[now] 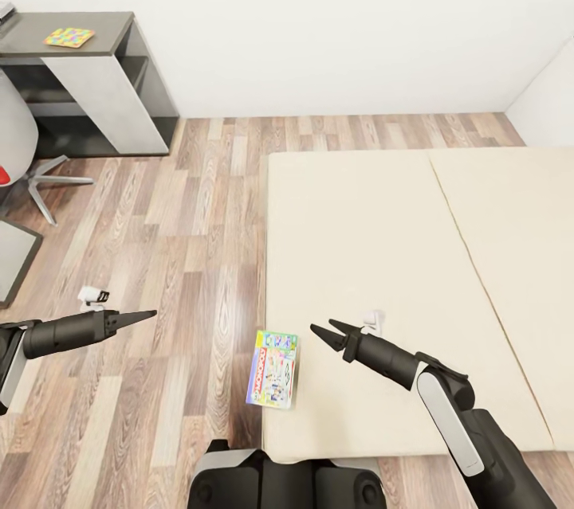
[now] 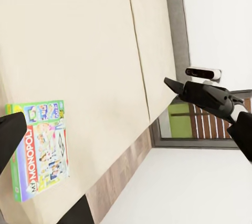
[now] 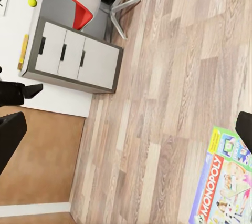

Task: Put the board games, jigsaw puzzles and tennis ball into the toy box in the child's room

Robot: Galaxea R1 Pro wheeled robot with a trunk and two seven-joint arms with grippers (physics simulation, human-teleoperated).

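Over the bed (image 1: 383, 238), my right hand (image 1: 325, 329) is spread open, holding nothing; the board game (image 1: 273, 370) lies just beside it at the mattress edge. My left hand (image 1: 143, 316) looks closed and empty over the floor.

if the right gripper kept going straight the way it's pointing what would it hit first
Probably nothing on the bed: the open right gripper points past the Monopoly board game toward the wood floor, though depth is unclear.

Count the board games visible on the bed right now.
1. A Monopoly box lies flat at the near left edge of the bed, between the two grippers. The rest of the mattress in view is bare; its far right part is out of frame.
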